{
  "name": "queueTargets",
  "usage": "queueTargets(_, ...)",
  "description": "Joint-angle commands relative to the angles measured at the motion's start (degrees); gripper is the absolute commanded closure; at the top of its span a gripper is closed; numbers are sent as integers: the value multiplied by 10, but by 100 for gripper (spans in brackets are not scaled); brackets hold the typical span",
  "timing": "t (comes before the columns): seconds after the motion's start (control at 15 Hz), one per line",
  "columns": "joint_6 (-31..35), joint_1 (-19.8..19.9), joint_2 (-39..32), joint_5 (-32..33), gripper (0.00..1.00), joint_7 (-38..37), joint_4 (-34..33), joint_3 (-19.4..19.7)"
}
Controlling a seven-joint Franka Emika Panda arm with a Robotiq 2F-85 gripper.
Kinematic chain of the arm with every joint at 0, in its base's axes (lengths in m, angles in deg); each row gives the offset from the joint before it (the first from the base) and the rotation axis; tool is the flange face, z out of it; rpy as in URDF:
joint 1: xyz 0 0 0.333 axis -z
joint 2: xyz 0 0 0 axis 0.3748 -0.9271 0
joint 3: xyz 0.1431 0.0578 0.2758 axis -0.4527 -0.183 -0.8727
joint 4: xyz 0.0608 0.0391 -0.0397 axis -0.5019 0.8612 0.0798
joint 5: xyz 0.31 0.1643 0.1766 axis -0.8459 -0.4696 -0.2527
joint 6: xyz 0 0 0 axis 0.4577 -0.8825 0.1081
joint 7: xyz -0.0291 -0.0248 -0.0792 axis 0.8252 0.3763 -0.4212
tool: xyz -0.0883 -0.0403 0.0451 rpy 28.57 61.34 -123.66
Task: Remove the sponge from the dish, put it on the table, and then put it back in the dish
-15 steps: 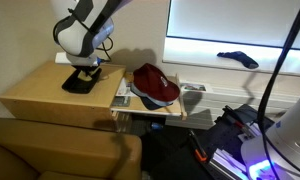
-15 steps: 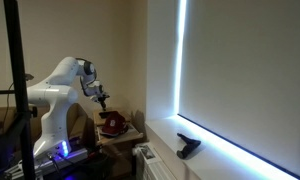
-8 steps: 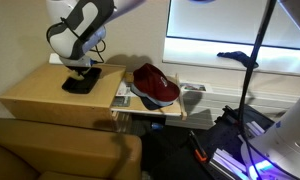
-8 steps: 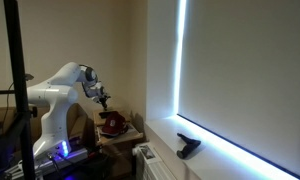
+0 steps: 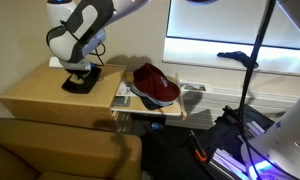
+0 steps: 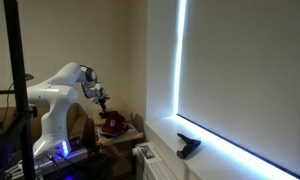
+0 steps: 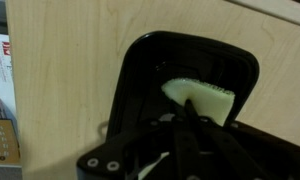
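Wrist view: sponge (image 7: pixel 202 97) seen inside the dish (image 7: pixel 140 80), near a tabletop (image 7: pixel 60 70) edge, gripper (image 7: pixel 188 120) poised upon it; jaws are closed on it. Removal seems pending: lifting is required.

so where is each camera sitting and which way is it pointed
Exterior view: sits high behind the couch, faces the table and dish; the arm reaches down over the dish.
Exterior view: sits far off along the window wall, faces back at the whole arm.
Wrist view: sits on the wrist, looks down into the dish at the sponge; the gripper fills the bottom.
Shared: both exterior views show the arm and the red cap.
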Motion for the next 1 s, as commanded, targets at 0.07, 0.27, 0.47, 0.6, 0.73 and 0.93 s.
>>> queueTargets(0.07, -2, 2, -19, -28, 99, 36, -4, -10)
queueTargets(0.27, -7, 2, -28, -39, 99, 43, -6, -9)
queueTargets(0.47, -14, 3, -32, -45, 99, 44, -8, -7)
queueTargets(0.6, -26, 1, -27, -47, 99, 36, -4, -2)
queueTargets(0.73, -53, -7, -21, -45, 99, 15, -3, 12)
queueTargets(0.93, -110, -9, -6, -42, 99, -8, 6, 20)
